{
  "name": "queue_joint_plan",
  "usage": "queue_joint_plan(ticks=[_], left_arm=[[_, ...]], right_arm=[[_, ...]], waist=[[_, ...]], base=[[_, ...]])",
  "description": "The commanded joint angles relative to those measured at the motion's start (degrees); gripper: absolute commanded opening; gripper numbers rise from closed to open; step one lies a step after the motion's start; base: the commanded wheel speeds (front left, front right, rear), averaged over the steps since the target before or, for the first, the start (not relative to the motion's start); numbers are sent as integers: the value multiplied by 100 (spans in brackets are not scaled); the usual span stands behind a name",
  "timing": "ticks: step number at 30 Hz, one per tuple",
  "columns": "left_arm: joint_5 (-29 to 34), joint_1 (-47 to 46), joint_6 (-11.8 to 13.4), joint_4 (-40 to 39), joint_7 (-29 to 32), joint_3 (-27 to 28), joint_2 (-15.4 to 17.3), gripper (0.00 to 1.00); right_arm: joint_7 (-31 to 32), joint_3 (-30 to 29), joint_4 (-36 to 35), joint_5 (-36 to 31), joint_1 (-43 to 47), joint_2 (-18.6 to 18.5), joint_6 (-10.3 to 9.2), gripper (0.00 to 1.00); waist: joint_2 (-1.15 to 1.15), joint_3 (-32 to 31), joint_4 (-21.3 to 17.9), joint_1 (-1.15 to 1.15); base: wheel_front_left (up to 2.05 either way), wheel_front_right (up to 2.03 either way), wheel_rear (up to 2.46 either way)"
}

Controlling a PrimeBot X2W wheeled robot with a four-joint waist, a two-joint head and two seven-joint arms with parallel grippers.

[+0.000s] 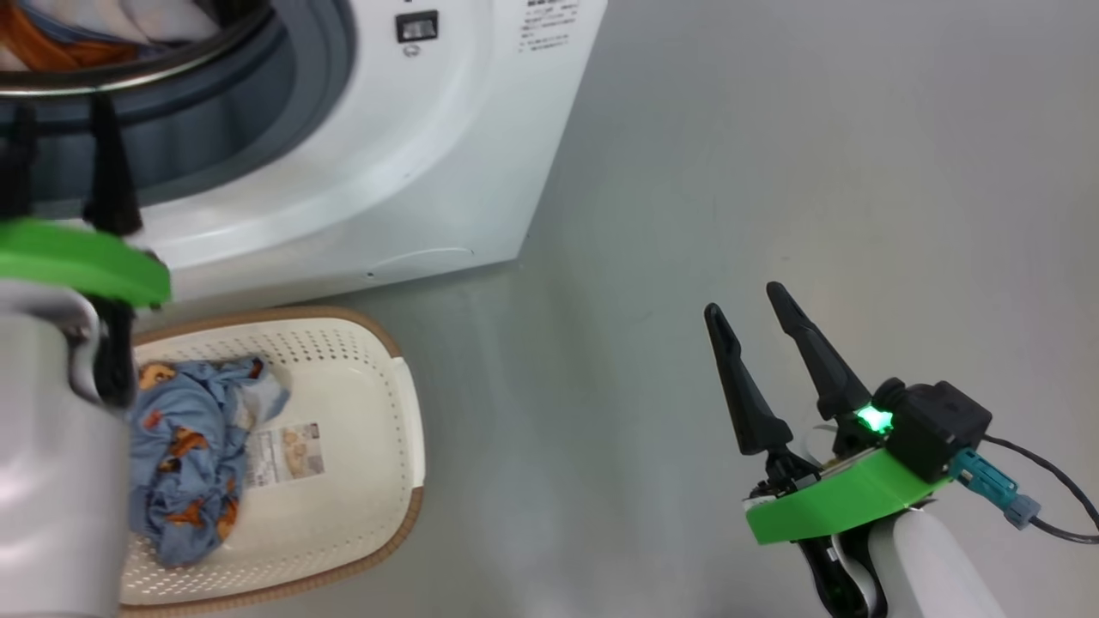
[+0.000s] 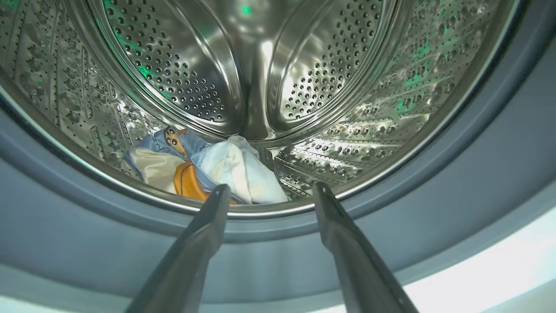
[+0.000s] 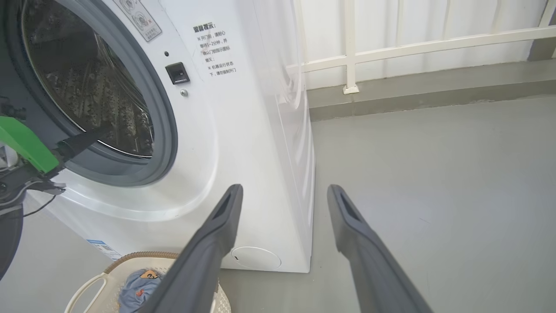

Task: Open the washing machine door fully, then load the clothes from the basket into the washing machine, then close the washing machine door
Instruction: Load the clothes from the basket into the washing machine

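Left tool (image 2: 271, 186) wide; clothes (image 2: 234, 169) seemingly beyond

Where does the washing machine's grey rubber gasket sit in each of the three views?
Head view: the gasket curves through the upper left corner, behind the open left end effector.
Left wrist view: gasket forms a broad blue-grey band across the bottom and up the right side.
Right wrist view: gasket is the grey ring at upper left.
Shared landmark: the steel drum that it rings in every view.
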Motion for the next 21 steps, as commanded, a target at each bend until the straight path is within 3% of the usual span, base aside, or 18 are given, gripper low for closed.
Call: queue_joint_plan(ticks=[1, 12, 21], left_arm=[[103, 197, -18, -205, -28, 141, 183, 100], [358, 1400, -18, -925, -28, 551, -254, 100], [555, 2230, -18, -1437, -28, 633, -360, 100]], right_arm=[[-27, 56, -109, -66, 145, 8, 9, 100], [-27, -216, -56, -29, 534, -294, 9, 100], [-27, -321, 3, 61, 853, -542, 9, 100]], waist=[[0, -161, 141, 0], [0, -670, 585, 0], [0, -1156, 798, 0]], base=[[0, 0, 0], [0, 0, 0], [0, 0, 0]])
